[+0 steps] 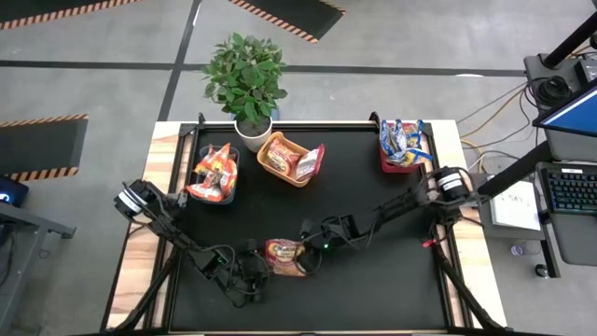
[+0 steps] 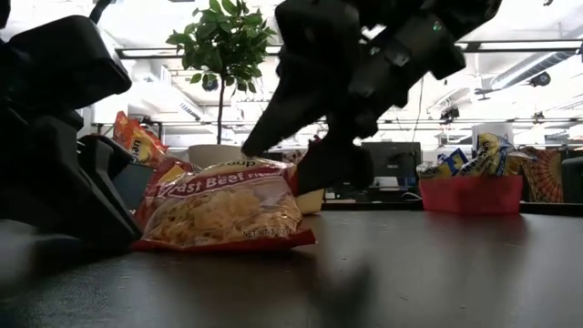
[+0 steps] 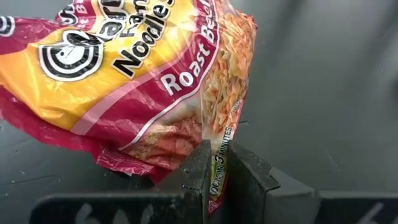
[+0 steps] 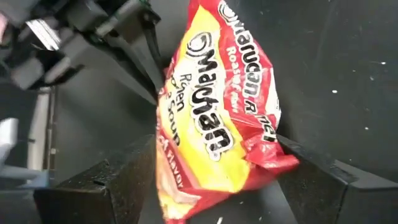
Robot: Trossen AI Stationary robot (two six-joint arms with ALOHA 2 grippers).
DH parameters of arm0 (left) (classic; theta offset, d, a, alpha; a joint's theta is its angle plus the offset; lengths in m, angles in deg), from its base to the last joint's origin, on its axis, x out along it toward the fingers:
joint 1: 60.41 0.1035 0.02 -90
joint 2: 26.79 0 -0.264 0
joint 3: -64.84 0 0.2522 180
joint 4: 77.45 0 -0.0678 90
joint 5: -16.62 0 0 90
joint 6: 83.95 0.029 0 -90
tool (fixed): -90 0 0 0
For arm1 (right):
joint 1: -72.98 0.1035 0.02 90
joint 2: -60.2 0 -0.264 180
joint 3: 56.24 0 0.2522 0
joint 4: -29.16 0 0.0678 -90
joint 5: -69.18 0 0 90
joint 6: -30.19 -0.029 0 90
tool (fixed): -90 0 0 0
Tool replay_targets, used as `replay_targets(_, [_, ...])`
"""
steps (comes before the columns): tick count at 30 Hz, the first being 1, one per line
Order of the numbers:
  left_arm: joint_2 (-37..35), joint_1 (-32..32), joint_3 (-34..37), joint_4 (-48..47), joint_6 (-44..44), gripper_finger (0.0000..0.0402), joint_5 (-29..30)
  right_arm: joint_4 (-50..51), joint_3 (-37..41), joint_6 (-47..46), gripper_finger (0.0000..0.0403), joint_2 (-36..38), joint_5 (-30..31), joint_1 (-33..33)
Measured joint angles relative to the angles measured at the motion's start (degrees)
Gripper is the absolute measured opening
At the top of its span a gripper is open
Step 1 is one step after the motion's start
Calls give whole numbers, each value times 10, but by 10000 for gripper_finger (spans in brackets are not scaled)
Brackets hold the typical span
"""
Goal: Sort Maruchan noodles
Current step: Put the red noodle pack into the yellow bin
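Left claw (image 3: 214, 180) pinches the Roast Beef ramen packet (image 1: 284, 256) by its crinkly edge seam, right claw (image 4: 211, 186) released astride it; light, slippery, brittle inside.

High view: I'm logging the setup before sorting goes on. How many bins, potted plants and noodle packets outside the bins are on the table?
Bins: 3
Potted plant: 1
Noodle packet outside the bins: 1
Total: 5

High view looks straight down; low view level along the table (image 1: 392, 187); both wrist views closely share one packet (image 3: 137, 81).
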Motion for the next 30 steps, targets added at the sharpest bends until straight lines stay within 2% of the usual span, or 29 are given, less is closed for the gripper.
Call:
replay_targets(5, [1,-1,0,0,1,37,4,-2,-22,26,287,-32,0,0])
replay_targets(8, [1,-2,0,0,1,37,6,-7,-32,34,265,-40,0,0])
replay_targets(18, [1,-6,0,0,2,37,9,-15,-37,46,120,-48,-2,0])
replay_targets(23, [0,-21,0,-4,2,37,23,-15,-37,55,63,-43,-3,0])
replay_targets(26, [-5,-32,1,-9,5,37,31,-12,-36,60,46,-40,-3,0])
replay_targets(30, [-21,-42,1,-14,16,37,41,-10,-36,71,45,-29,-1,0])
